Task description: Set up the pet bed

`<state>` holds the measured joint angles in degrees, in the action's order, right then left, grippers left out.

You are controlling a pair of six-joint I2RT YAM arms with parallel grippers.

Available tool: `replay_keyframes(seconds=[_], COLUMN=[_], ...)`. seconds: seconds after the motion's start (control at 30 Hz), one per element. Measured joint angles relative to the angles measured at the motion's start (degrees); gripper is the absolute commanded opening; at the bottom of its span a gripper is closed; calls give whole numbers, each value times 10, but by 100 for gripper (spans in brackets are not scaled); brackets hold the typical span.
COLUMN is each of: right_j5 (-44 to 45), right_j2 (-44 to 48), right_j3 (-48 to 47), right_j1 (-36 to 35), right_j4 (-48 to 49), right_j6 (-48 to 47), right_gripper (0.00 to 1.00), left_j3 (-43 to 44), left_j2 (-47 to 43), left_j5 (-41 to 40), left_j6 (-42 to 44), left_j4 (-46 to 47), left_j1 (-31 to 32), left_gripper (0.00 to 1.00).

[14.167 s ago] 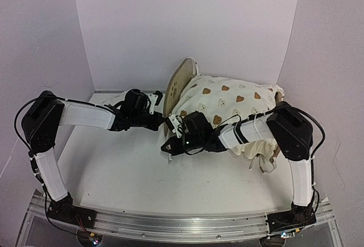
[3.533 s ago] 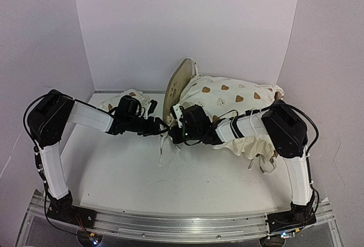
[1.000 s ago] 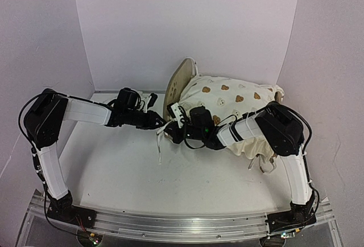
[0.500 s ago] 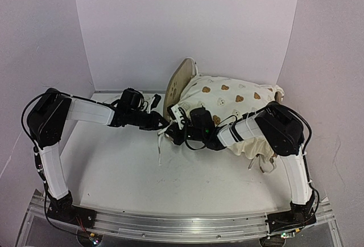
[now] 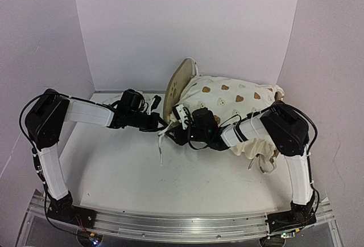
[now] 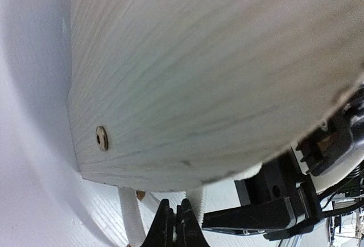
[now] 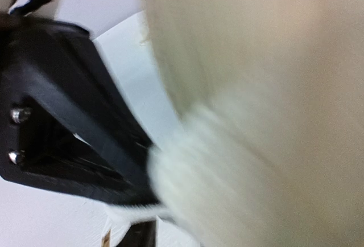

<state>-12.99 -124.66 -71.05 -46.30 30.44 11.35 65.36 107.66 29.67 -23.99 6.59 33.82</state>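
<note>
both grippers have closed in on the pet bed (image 5: 180, 83), which stands back right on the table (image 5: 125, 173) under the cushion (image 5: 239, 102). left gripper (image 6: 174, 215) is pressed together, seemingly on a thin white tie; right gripper (image 5: 177, 135) i cannot tell. the plywood looks light and stiff: grip the board's edge.

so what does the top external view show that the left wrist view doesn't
Only the top external view shows both whole arms and the bear-print cushion heaped over the pet bed. Only the left wrist view shows a small metal fastener set in the plywood, and the left gripper with its fingertips pressed together. Both show the bed's rounded wooden end board, a white tie below it, and the right gripper close by.
</note>
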Motion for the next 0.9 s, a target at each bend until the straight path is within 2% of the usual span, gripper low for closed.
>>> replay_keyframes(seconds=[0.13,0.27,0.43,0.53,0.63,0.67,0.77,0.9], right_j5=[-16,-33,-42,-35,-3,13,58,95], right_j2=[37,43,42,26,2,-5,-22,-26], right_j3=[44,64,67,59,52,51,51,57], right_j1=[0,-11,-33,-46,-61,-65,-76,-84], right_j4=[-26,-29,-4,35,62,69,82,93], right_j6=[59,84,98,108,115,116,119,118], right_gripper=[57,64,65,62,52,43,2,0], left_j3=[-16,-17,-23,-25,-26,-27,-30,-40], left_j2=[-19,-23,-25,-27,-29,-30,-38,-56], left_j5=[-4,-4,-13,-16,-24,-26,-30,-52], left_j6=[-9,-22,-33,-36,-42,-43,-45,-40], left_j4=[10,29,44,46,54,56,60,77], left_j1=[2,4,10,14,17,18,20,28], left_gripper=[0,0,0,0,0,0,0,0])
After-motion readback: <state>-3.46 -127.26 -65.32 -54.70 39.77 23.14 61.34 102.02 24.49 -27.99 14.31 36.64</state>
